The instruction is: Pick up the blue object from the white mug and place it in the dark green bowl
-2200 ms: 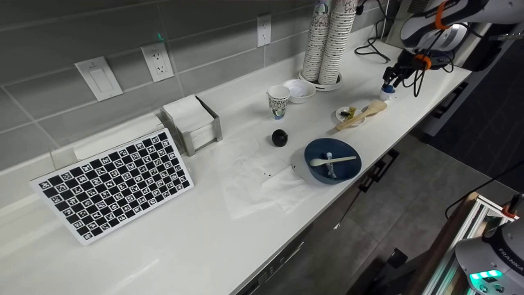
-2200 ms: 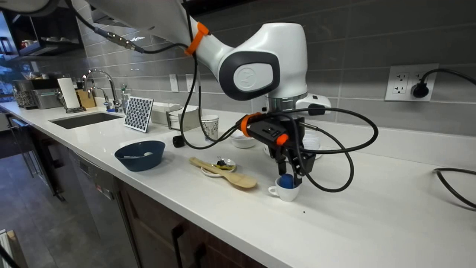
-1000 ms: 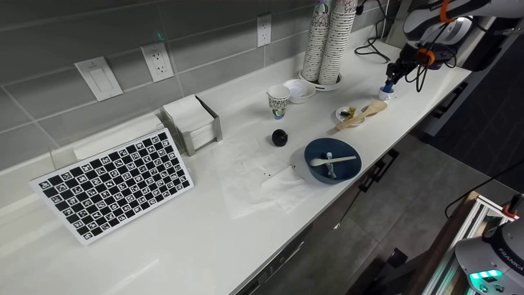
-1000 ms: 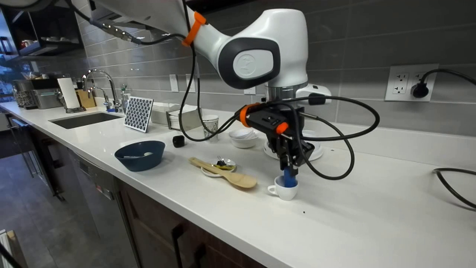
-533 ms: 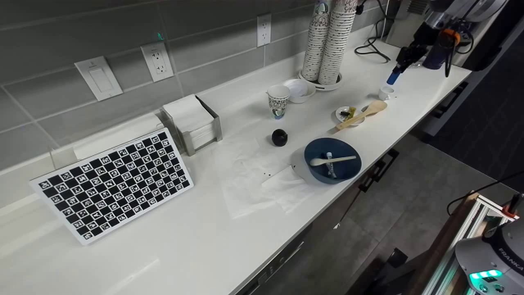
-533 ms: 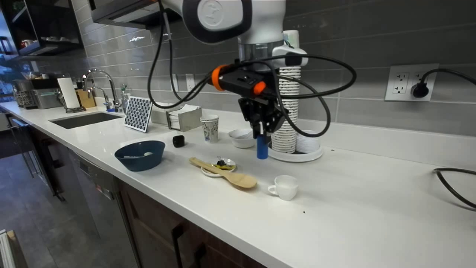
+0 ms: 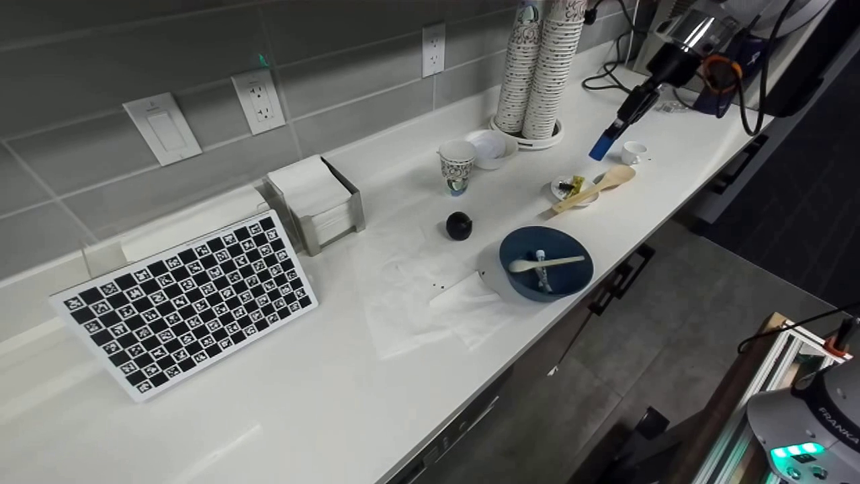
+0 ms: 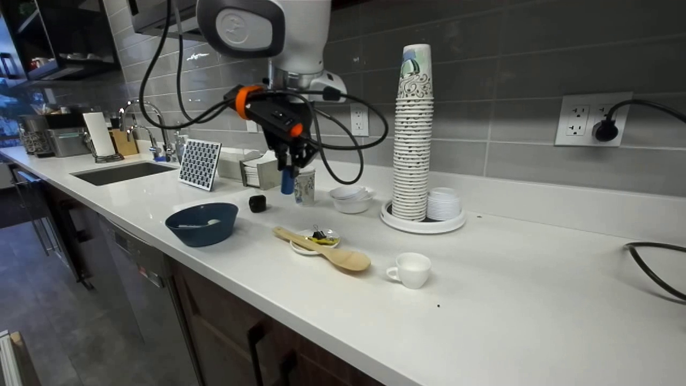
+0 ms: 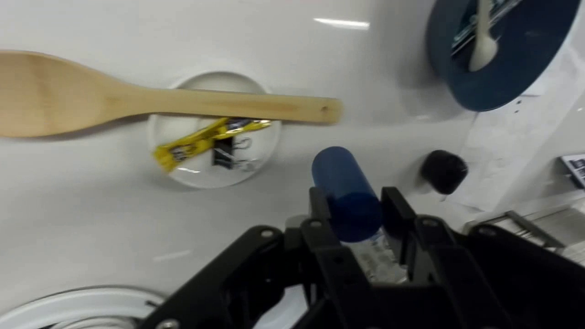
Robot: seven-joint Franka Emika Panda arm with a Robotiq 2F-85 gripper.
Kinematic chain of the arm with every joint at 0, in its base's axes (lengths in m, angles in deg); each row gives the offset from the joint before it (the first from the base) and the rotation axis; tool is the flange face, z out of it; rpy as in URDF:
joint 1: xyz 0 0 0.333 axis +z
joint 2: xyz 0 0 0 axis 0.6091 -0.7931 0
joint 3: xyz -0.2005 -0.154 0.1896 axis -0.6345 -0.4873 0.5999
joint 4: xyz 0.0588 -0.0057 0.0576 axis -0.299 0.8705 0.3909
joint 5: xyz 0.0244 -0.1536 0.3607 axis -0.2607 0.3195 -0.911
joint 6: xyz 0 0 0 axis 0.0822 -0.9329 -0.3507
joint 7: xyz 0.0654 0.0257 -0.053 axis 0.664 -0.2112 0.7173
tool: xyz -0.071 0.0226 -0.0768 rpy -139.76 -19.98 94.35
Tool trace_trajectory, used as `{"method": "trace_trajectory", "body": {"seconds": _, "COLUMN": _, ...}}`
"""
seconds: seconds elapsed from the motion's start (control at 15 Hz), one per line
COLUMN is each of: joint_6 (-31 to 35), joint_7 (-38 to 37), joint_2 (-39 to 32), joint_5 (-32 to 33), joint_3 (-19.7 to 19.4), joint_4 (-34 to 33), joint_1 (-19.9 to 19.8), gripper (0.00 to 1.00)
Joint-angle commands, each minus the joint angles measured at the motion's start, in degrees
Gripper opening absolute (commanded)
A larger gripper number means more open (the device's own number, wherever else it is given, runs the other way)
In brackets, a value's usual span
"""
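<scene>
Partly hidden in hand (image 8: 289, 170): blue object (image 8: 288, 184)

One blue cylinder (image 8: 287, 183), one white mug (image 8: 411, 272), one dark bowl (image 8: 202, 234)

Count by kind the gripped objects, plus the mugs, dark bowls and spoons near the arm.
Blue object, gripped: 1
Mug: 1
Dark bowl: 1
Spoons: 2 (wooden spoon, white spoon)
Total: 5

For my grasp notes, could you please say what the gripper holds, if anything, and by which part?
The gripper holds the blue object by its upper end, lower end free.
</scene>
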Motion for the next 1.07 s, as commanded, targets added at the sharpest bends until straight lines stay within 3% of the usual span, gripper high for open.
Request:
{"method": "trace_trajectory", "body": {"seconds": 0.0, "joint_6": -4.0, "joint_7": 4.4, "joint_2": 1.6, "joint_5": -4.8, "joint_3": 1.5, "joint_4": 3.4, "joint_1": 5.0, "gripper": 0.08}}
{"method": "trace_trajectory", "body": {"seconds": 0.27, "joint_6": -13.2, "joint_7": 8.3, "joint_2": 1.1, "joint_5": -4.6, "joint_3": 3.1, "joint_4": 3.9, "joint_1": 8.6, "gripper": 0.08}}
{"method": "trace_trajectory", "body": {"seconds": 0.47, "joint_6": -21.7, "joint_7": 12.9, "joint_2": 0.5, "joint_5": -3.3, "joint_3": 3.3, "joint_4": 3.1, "joint_1": 9.6, "gripper": 0.08}}
{"method": "trace_trajectory", "body": {"seconds": 0.6, "joint_6": -23.9, "joint_7": 14.9, "joint_2": 0.0, "joint_5": -2.7, "joint_3": 3.7, "joint_4": 2.9, "joint_1": 10.1, "gripper": 0.08}}
{"method": "trace_trajectory", "body": {"seconds": 1.0, "joint_6": -14.7, "joint_7": 16.9, "joint_2": 0.0, "joint_5": -4.4, "joint_3": 5.8, "joint_4": 4.1, "joint_1": 12.2, "gripper": 0.08}}
